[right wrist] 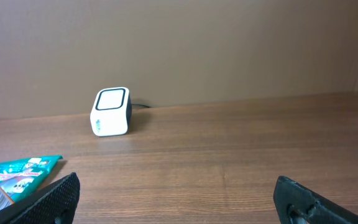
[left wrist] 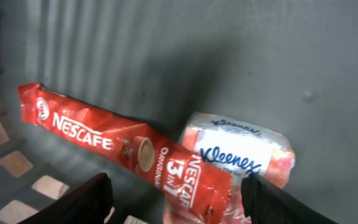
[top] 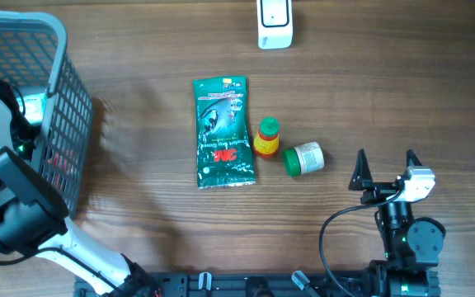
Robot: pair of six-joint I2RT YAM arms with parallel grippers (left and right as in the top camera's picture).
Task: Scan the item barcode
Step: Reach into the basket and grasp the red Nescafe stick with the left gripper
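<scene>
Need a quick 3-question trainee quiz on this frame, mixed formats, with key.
1. True or false: the right hand holds the green 3M pack.
2. What lies in the basket under the left hand? A) Nescafe sachet and Kleenex pack B) a mug C) a banana
3. How many small bottles sit beside that pack?
Key: 1 false, it is open and empty; 2 A; 3 two.
</scene>
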